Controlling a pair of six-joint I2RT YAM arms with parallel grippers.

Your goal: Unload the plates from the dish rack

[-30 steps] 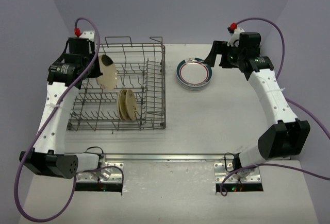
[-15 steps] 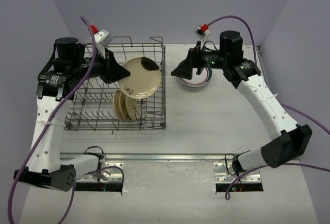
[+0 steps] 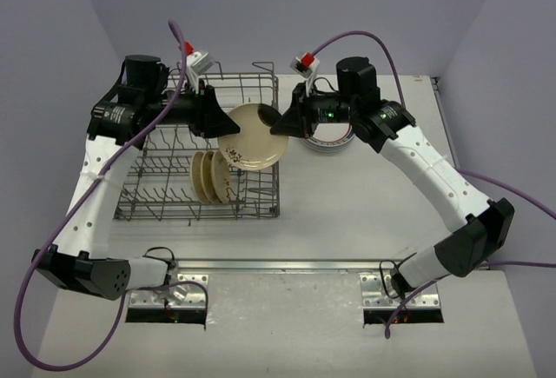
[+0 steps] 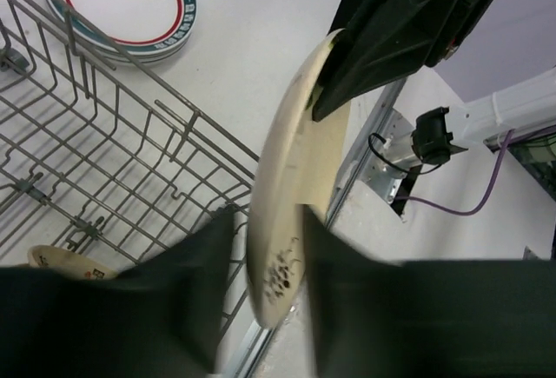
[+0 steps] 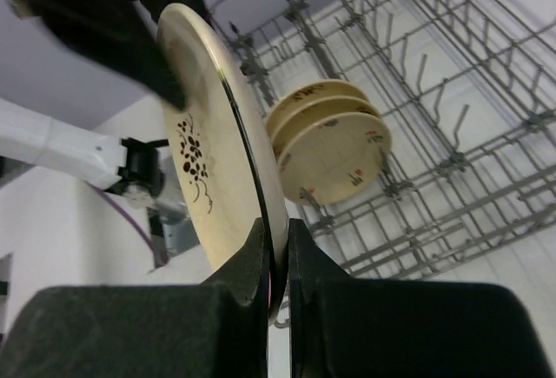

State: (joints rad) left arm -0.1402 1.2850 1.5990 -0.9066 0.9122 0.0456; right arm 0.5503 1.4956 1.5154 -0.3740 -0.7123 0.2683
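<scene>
Two arms meet over the right end of the dish rack [image 3: 165, 197]. The left arm [image 3: 94, 180] runs up the rack's left side and bends right across its far part. The right arm [image 3: 434, 178] bends in from the right and points left. The right fingers hold one tan plate [image 3: 254, 139], clear of the wires. The left fingers [image 3: 226, 126] are opening to let go of its left rim, and the right fingers [image 3: 280, 126] are pinched nearly together on the opposite rim.

The plate is tilted steeply, nearly on edge in both wrist views. It is cream with a dark speckled floral mark near one edge. Three smaller tan plates [image 3: 211, 176] stand upright in the rack's tines below it. A stack of banded plates [image 3: 330, 142] with green and red rims sits on the tabletop [image 3: 365, 213], just right of the rack under the right wrist.
</scene>
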